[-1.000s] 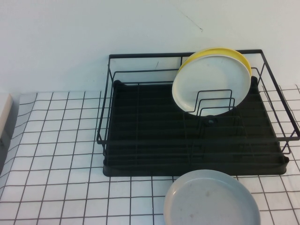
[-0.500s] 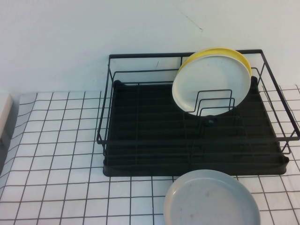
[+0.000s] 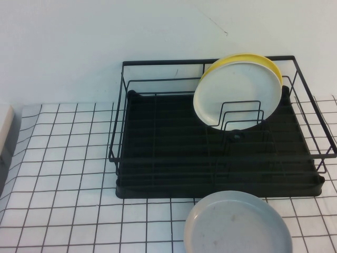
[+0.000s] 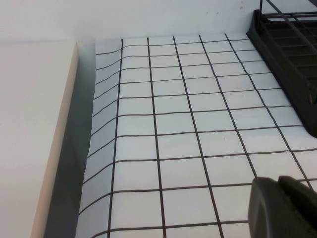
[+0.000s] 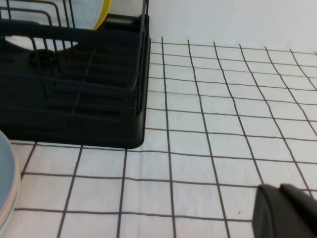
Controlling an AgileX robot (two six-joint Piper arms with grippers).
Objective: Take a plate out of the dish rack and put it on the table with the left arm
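The round pale grey-blue plate with a raised rim (image 3: pixel 238 223) lies flat on the white desk ruled with thin black grid lines (image 3: pixel 68 158), at about 5 o'clock in the high view, just in front of the front edge of the large rectangular black wire dish rack with a tray base (image 3: pixel 158 158). Its face is up, matt and plain apart from a few faint dark specks near the middle; its near edge runs out of the picture. In the right wrist view a sliver of the same rim shows beside the rack's corner, and it appears to rest on another pale rim beneath, though this is too slight to be sure.

Judged by its look, the plate is stiff, light to moderate in weight, smooth and rather slippery, and liable to chip or crack if dropped. The raised rim is the natural place to take hold, pinched across its thickness at the edge nearest the approaching arm.

Inside the rack, at about 1 o'clock, a cream-white plate (image 3: pixel 236 94) stands upright in the wire loops, with a yellow-rimmed plate (image 3: pixel 243 57) close behind it.

Neither arm appears in the high view. The left gripper (image 4: pixel 285 208) hangs over bare desk to the left of the rack, well apart from the plate, fingers pressed together and holding nothing. The right gripper (image 5: pixel 287 210) hangs over bare desk near the rack's right corner; its fingers are pressed together and holding nothing.

With the plate already on the desk and the left gripper clear of it, the task seems complete.
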